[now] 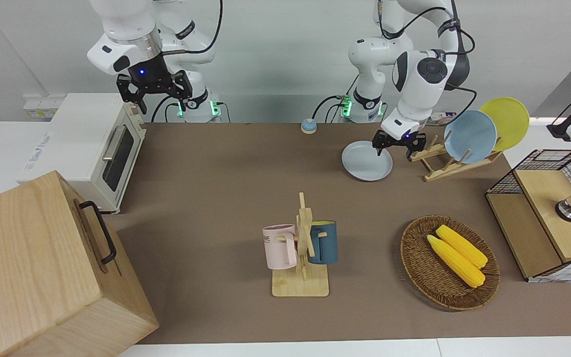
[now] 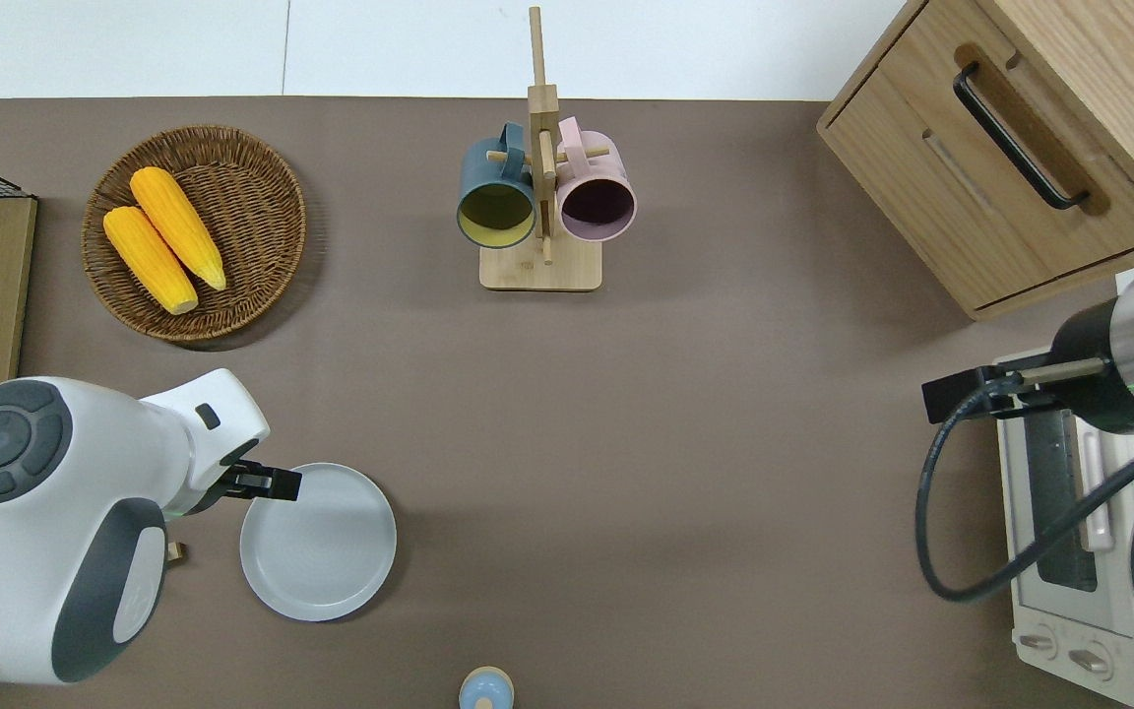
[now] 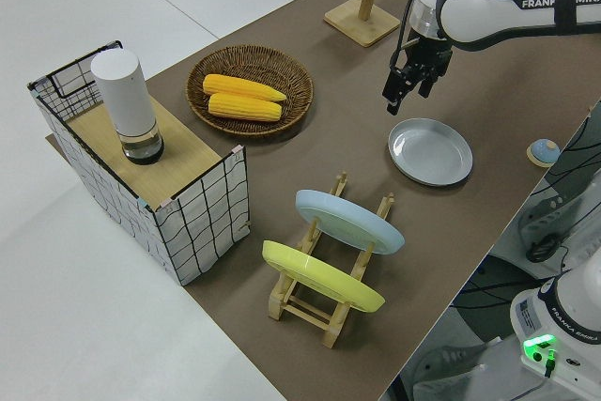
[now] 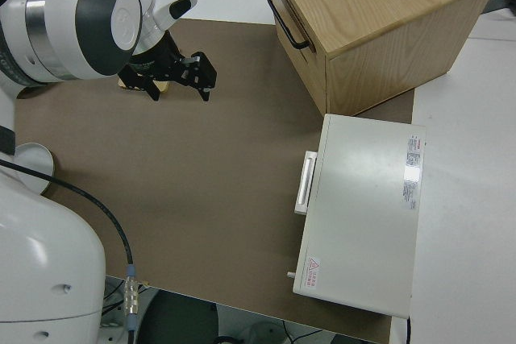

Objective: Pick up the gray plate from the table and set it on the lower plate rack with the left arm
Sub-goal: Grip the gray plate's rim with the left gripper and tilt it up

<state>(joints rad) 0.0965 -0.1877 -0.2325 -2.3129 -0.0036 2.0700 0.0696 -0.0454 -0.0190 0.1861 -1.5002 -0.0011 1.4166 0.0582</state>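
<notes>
Overhead view: left gripper (image 2: 267, 483) open, empty, over gray plate (image 2: 318, 542) rim at ten o'clock; shallow bite risks slip.

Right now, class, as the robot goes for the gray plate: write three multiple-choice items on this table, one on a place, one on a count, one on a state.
1. Where does the gray plate lie?
A. flat on the brown mat
B. in the plate rack
C. in the basket

2. How many plates stand in the plate rack?
A. none
B. two
C. four

3. How is the left gripper?
A. shut on the plate
B. parked by the oven
C. open at the plate's rim

Answers:
1 A, it rests on the mat beside the rack.
2 B, a blue plate and a yellow plate.
3 C, its fingers are spread and hold nothing.
</notes>
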